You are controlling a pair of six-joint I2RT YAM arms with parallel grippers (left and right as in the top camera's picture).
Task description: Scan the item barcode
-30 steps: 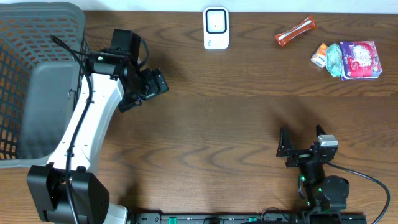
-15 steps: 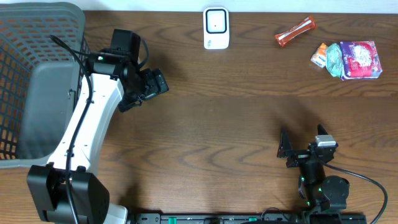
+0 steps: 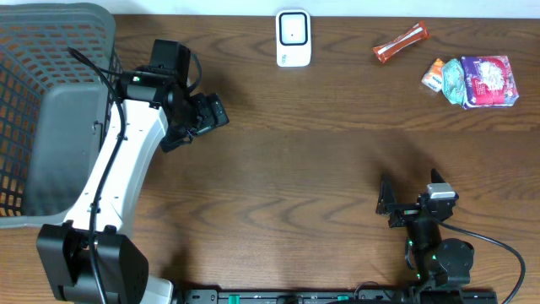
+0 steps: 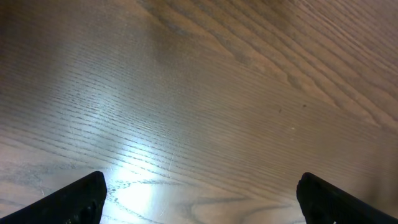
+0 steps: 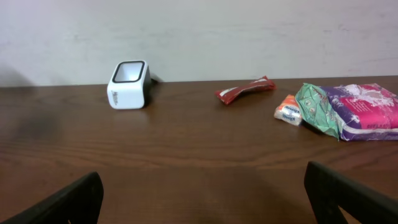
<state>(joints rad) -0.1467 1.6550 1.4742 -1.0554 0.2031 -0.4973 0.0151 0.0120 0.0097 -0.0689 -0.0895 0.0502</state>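
At the far left stood a gray mesh basket point(image 3: 51, 84), partly over the edge of the brown wooden table point(image 3: 321, 169). Just right of it the white left arm point(image 3: 114, 177) reached from the near edge toward the far side, and the left tool point(image 3: 215, 114) hung over bare wood beside the basket's right rim. Its jaws stood wide apart and held nothing: in the left wrist view the two black fingers point(image 4: 81, 198) sat at opposite lower corners with only wood grain between them.

Further right, at the far edge near the middle of the table, a small white scanner point(image 3: 293, 38) stood upright with its dark window on top. To its right lay a bar in an orange-red wrapper point(image 3: 401, 42), turned at a slant.

The right tool point(image 3: 411, 192) sat low at the near edge, well apart from everything on the far side. It was fully open too, empty, with its fingers point(image 5: 68, 202) spread to the corners of the right wrist view and facing the far wall.

The items to scan lay at the far right, untouched — a small orange packet point(image 3: 434, 73) just beside a larger green-and-pink pack point(image 3: 481, 81), close enough that I could not tell whether they touched.
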